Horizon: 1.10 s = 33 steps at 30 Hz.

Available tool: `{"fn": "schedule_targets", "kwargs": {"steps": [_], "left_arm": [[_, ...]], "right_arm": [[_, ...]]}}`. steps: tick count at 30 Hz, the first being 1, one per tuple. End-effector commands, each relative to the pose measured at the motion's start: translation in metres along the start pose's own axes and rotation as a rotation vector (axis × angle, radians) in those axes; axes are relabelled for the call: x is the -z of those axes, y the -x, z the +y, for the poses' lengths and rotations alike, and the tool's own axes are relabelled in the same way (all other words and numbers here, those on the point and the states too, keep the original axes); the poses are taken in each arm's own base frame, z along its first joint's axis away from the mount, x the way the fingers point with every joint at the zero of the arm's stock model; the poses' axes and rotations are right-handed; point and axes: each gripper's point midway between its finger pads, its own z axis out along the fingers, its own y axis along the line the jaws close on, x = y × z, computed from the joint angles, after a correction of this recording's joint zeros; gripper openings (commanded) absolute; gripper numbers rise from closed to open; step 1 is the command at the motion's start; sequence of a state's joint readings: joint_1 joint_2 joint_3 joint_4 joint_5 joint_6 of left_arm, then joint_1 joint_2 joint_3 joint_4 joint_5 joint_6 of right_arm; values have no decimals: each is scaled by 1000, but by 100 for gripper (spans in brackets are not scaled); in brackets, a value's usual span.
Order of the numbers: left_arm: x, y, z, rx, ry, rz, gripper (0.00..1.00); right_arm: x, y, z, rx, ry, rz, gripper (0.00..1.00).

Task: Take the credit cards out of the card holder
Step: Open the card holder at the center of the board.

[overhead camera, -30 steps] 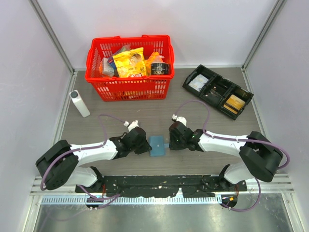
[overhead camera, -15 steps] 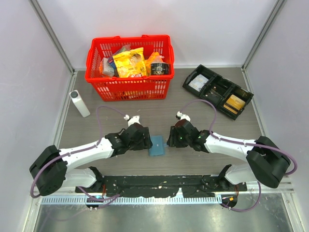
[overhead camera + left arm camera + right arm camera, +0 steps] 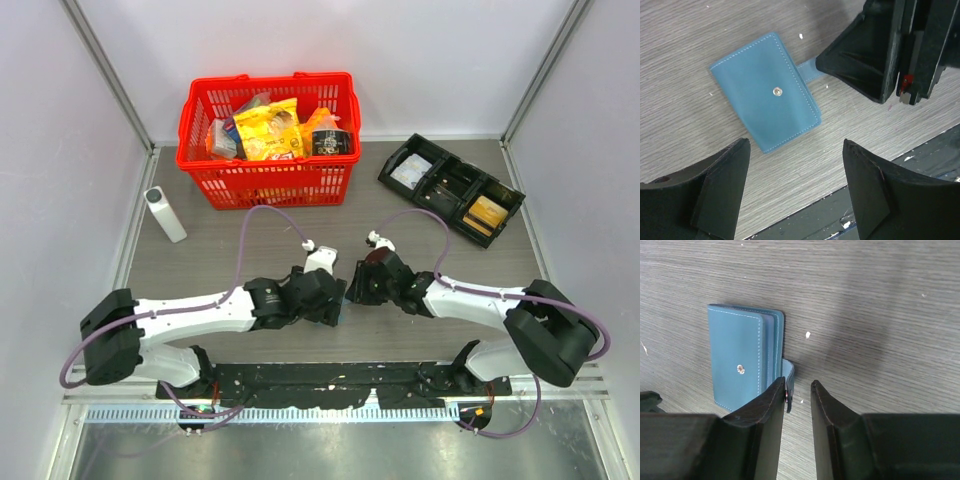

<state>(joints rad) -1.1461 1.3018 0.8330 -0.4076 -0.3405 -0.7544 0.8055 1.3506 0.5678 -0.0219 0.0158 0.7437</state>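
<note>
The card holder (image 3: pixel 765 92) is a blue folded wallet with a metal snap stud, lying flat and closed on the wooden table. In the top view my left gripper (image 3: pixel 334 304) hangs over it and hides it. In the left wrist view that gripper (image 3: pixel 795 145) stands wide open above the table just in front of the holder, touching nothing. The holder's strap tab (image 3: pixel 789 376) stands between the fingers of my right gripper (image 3: pixel 797 386), against the left finger, with a gap to the other. The credit cards are hidden.
A red basket (image 3: pixel 205 170) full of packets stands at the back. A black compartment tray (image 3: pixel 415 150) with a tan-gold flat thing (image 3: pixel 487 212) sits at the back right. A white bottle (image 3: pixel 165 213) stands at the left. A black mounting plate (image 3: pixel 330 378) runs along the near edge.
My left arm has swung right, from beside the card holder to over it, and its jaws have opened wide. My right gripper has edged toward the holder's strap.
</note>
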Motion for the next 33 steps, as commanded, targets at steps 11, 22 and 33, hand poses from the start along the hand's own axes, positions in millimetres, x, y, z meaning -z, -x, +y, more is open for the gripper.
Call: {"fn": "schedule_targets", "kwargs": {"steps": [11, 22, 33], "left_arm": [[-24, -3, -22, -306, 223, 21, 75], [-37, -9, -8, -358, 394, 43, 69], [-25, 2, -6, -327, 409, 3, 50]], "right_arm": [[-4, -6, -9, -137, 117, 10, 1], [-1, -10, -15, -152, 123, 18, 1], [0, -11, -18, -151, 112, 25, 1]]}}
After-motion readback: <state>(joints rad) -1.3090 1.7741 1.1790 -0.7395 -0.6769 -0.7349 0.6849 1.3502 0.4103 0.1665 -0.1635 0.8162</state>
